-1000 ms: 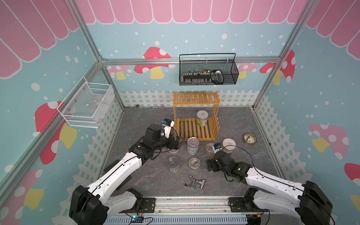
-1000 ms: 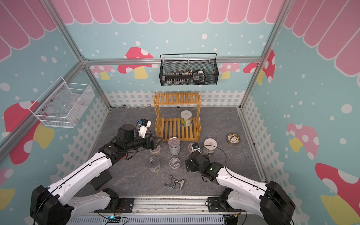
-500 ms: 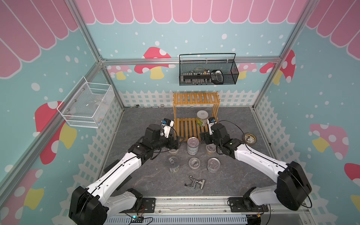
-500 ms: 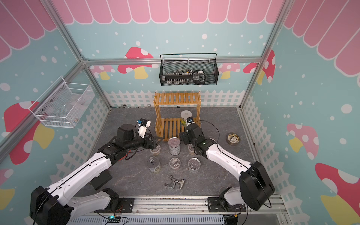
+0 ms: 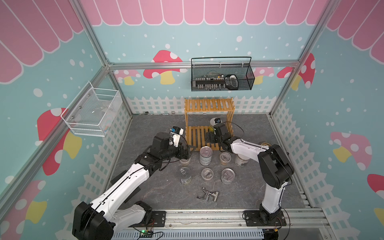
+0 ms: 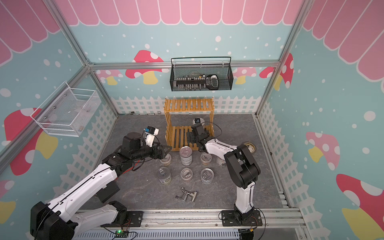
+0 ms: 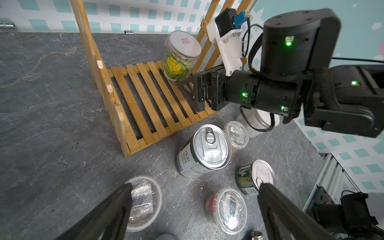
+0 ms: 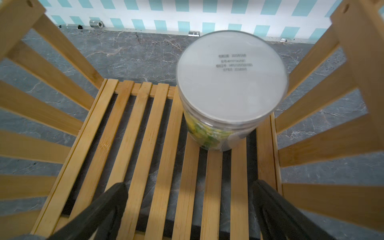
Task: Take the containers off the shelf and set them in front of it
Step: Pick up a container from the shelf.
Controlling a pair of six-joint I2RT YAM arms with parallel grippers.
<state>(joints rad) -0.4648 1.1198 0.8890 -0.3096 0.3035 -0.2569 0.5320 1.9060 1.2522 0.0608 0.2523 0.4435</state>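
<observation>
You're looking at teal walls with pink scallops, red mushrooms and a white picket fence; a black mesh basket hangs at the back, above your grey marbled table.

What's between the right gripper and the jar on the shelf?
Only bare lower-tier slats of the shelf; the right wrist view shows the open right gripper facing the jar, nothing between.

The right arm hides most of the jar in both top views; its lid print blurs close up.
</observation>
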